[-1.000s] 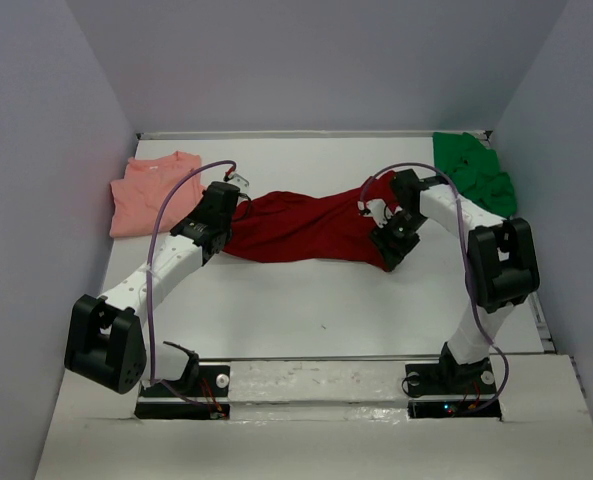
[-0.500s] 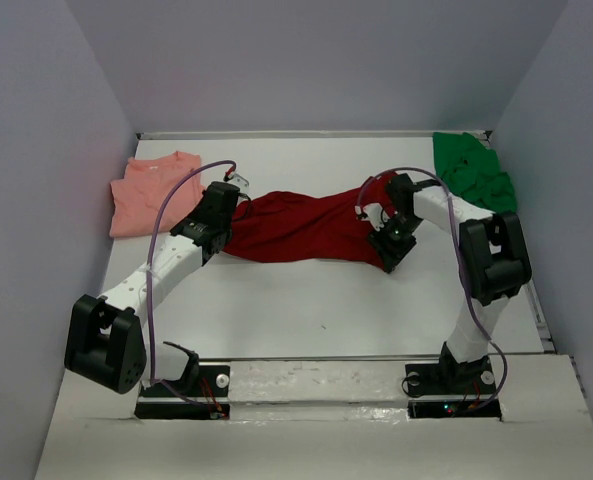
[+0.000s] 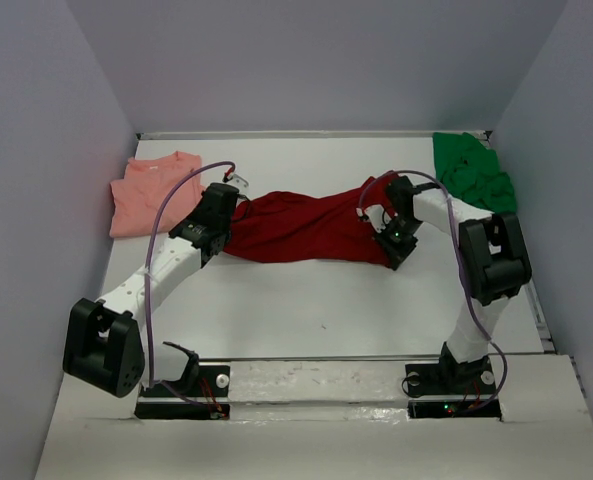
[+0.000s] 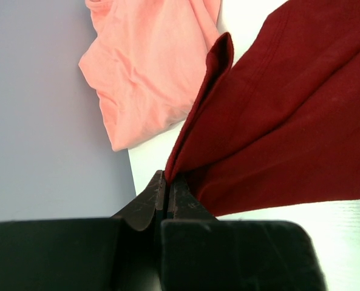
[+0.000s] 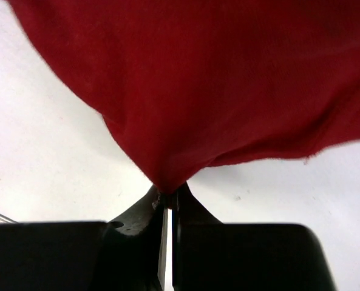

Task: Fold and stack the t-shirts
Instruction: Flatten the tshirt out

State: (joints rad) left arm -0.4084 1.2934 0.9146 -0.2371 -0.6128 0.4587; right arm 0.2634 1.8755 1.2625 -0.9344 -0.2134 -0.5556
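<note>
The dark red shirt [image 3: 306, 228] lies bunched on the table [image 3: 316, 300], the pink shirt [image 3: 151, 192] at far left, the green shirt [image 3: 473, 172] in the far right corner; the left gripper [image 4: 167, 189] is clamped on its left edge, the right gripper [image 5: 167, 199] pinched on the opposite edge; best now — lift both ends together and draw apart evenly, so the cloth spreads flat without slipping free.

White table [image 3: 316, 310]: pink t-shirt [image 3: 151, 192] left, dark red t-shirt [image 3: 301, 228] centre, green t-shirt [image 3: 473, 172], seemingly bunched, right
</note>
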